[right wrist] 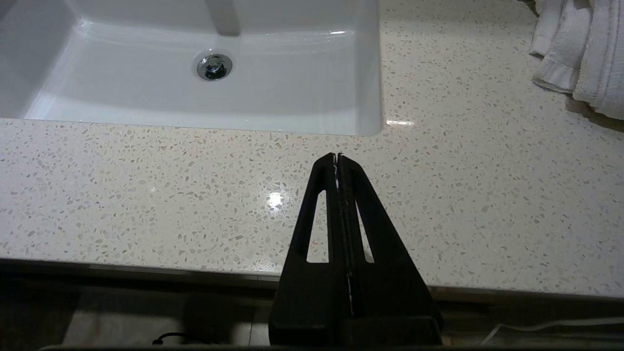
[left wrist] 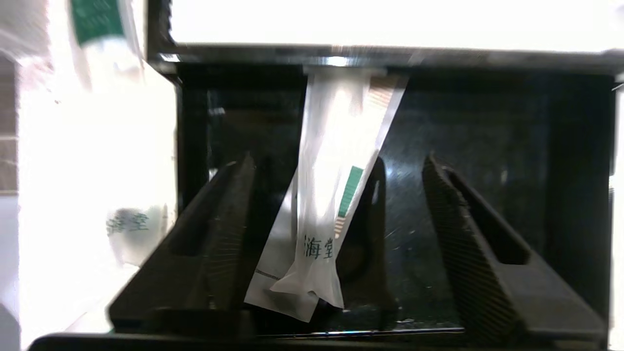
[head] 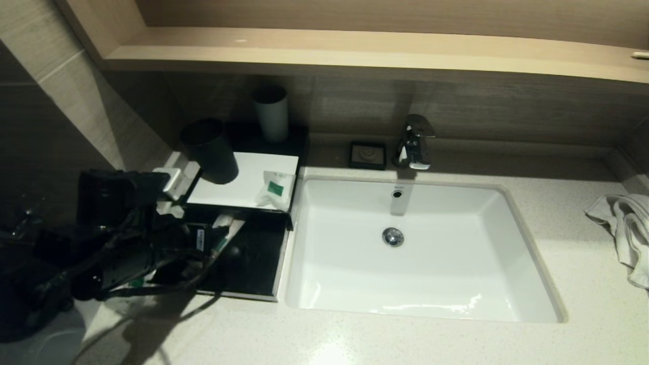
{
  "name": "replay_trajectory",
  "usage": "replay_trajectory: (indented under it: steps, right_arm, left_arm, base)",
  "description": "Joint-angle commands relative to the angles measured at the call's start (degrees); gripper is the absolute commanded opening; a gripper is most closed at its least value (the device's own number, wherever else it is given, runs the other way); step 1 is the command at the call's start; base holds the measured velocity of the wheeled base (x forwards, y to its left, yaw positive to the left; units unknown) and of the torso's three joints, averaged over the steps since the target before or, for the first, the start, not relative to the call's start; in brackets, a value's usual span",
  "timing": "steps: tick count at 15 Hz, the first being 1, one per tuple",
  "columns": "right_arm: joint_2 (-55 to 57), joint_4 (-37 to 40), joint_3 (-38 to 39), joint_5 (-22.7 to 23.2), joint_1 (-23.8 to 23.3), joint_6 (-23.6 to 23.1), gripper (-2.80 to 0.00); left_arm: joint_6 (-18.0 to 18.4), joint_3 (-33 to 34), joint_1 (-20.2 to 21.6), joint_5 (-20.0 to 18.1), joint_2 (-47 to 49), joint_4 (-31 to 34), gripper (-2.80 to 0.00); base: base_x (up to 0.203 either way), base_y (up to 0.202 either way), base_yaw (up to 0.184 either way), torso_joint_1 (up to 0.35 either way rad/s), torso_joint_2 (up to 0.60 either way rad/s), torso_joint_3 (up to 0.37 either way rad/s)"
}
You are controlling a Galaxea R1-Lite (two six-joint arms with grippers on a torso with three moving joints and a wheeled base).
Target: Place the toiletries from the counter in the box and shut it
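Meanwhile, at the left of the head view, the box [head: 243, 182] is seen on the counter [head: 405, 339] with its drawer [head: 253, 258] pulled out toward the lower edge of the frame. The left gripper [left wrist: 336, 195] is held over this drawer with its fingers spread wide and nothing grasped; two long sachets [left wrist: 331, 195] lie between them on the dark drawer floor, their far ends tucked under the box's top. A small squarish sachet [head: 275, 189] is left on the white top panel, near its right edge, and a dark cup [head: 210, 151] is stood on the panel's left part, with a pale cup [head: 271, 112] behind. A soap dish [head: 367, 154] and tap [head: 415, 142] are placed behind the sink [head: 421, 253]; a towel [head: 626, 228] is bunched at the far right. The right gripper [right wrist: 337, 158] is pressed closed, empty, above the counter's front edge.
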Motion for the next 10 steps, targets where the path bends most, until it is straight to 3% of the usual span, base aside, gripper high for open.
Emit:
replay_trajectory:
  steps: [1,4,5,6,10]
  right_arm:
    - [0.0,0.0,0.0,0.0,0.0,0.0,-2.80]
    - [0.0,0.0,0.0,0.0,0.0,0.0,-2.80]
    - [0.0,0.0,0.0,0.0,0.0,0.0,-2.80]
    - [0.0,0.0,0.0,0.0,0.0,0.0,-2.80]
    - [0.0,0.0,0.0,0.0,0.0,0.0,-2.80]
  left_arm:
    - [-0.1,0.3,-0.3,0.0,-4.0,-0.1,0.00]
    - [-0.1,1.0,-0.4,0.0,-7.0,0.3,0.00]
    - [-0.2,1.1,-0.4,0.0,-7.4,0.2,-1.23]
    - [-0.2,1.1,-0.4,0.0,-7.6,0.3,-2.80]
    - [-0.1,0.5,-0.4,-0.3,-8.1,0.0,-2.80]
  base:
    - [0.000,0.000,0.000,0.000,0.00,0.000]
    - [0.000,0.000,0.000,0.000,0.00,0.000]
    - [0.000,0.000,0.000,0.000,0.00,0.000]
    - [0.000,0.000,0.000,0.000,0.00,0.000]
    - [0.000,0.000,0.000,0.000,0.00,0.000]
